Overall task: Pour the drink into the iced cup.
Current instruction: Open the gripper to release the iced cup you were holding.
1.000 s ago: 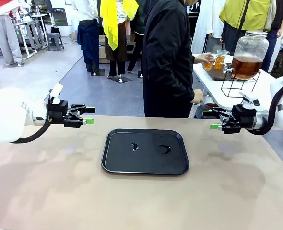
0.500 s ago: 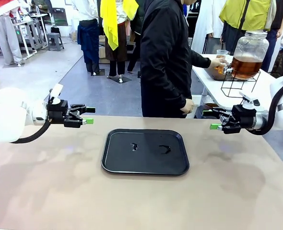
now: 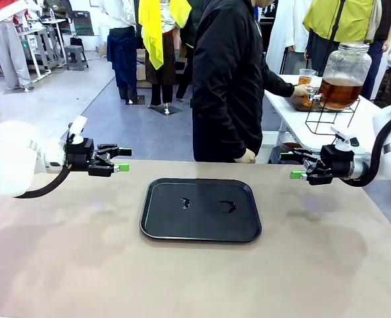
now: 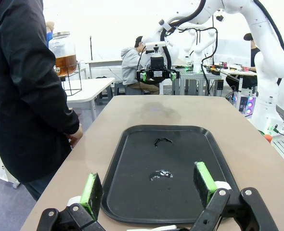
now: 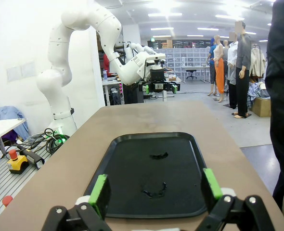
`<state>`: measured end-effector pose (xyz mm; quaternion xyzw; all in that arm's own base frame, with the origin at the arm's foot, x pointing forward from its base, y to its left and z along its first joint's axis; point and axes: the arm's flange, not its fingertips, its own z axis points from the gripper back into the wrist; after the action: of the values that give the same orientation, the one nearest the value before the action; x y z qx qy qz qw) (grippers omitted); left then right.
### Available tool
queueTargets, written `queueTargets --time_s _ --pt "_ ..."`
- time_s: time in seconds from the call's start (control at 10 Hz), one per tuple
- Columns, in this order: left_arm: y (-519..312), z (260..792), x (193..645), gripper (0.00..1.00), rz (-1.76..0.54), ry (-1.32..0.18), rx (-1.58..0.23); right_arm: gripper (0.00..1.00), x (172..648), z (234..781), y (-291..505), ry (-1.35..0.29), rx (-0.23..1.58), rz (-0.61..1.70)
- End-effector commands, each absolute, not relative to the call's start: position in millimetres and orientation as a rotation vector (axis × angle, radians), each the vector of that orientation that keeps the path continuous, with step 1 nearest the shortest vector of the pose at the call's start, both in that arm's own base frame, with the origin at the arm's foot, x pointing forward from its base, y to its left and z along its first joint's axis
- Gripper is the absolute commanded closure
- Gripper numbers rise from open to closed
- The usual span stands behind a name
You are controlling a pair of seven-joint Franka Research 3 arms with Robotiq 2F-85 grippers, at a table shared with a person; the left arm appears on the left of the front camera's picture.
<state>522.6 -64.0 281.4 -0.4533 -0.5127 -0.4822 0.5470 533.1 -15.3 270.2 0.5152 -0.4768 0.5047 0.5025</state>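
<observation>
The amber-brown drink sits in a round glass dispenser jar (image 3: 342, 77) on a wire stand at the far right, on a white side table; the jar (image 4: 64, 53) also appears in the left wrist view. A person in a black jacket (image 3: 228, 79) reaches toward the tap, holding a clear cup (image 3: 305, 79) with amber liquid at it. My left gripper (image 3: 124, 159) hovers open above the table's left edge. My right gripper (image 3: 291, 166) hovers open at the right edge. Both are empty, with green pads (image 4: 91, 191) (image 5: 98, 192) spread wide.
A black tray (image 3: 201, 209) lies in the middle of the brown table (image 3: 76, 265), with a few wet streaks on it. The white side table (image 3: 354, 126) stands beyond the right arm. Mannequins stand farther back in the room.
The person has turned and stretched an arm out to the dispenser, bringing the cup up to its tap. Both arms have stayed still.
</observation>
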Motion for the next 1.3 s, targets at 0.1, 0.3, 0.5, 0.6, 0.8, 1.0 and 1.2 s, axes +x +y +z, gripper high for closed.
queueTargets --time_s 0.1,0.3,0.5,0.6,0.8,1.0,1.2 --pt "-64.9 284.2 523.7 0.0 -1.136 -1.207 -1.073 0.0 533.1 273.2 -13.7 -1.141 1.248 1.225" --pt "-64.9 284.2 523.7 0.0 -1.136 -1.207 -1.073 0.0 533.1 273.2 -13.7 -1.141 1.248 1.225" --pt "-64.9 284.2 523.7 0.0 -1.136 -1.207 -1.073 0.0 533.1 273.2 -13.7 -1.141 1.248 1.225" --pt "-64.9 284.2 523.7 0.0 -1.136 -1.207 -1.073 0.0 533.1 273.2 -13.7 -1.141 1.248 1.225" --pt "-64.9 284.2 523.7 0.0 -1.136 -1.207 -1.073 0.0 533.1 273.2 -13.7 -1.141 1.248 1.225" --pt "-64.9 284.2 523.7 0.0 -1.136 -1.207 -1.073 0.0 533.1 273.2 -13.7 -1.141 1.248 1.225" --pt "-64.9 284.2 523.7 0.0 -1.136 -1.207 -1.073 0.0 533.1 273.2 -13.7 -1.141 1.248 1.225"
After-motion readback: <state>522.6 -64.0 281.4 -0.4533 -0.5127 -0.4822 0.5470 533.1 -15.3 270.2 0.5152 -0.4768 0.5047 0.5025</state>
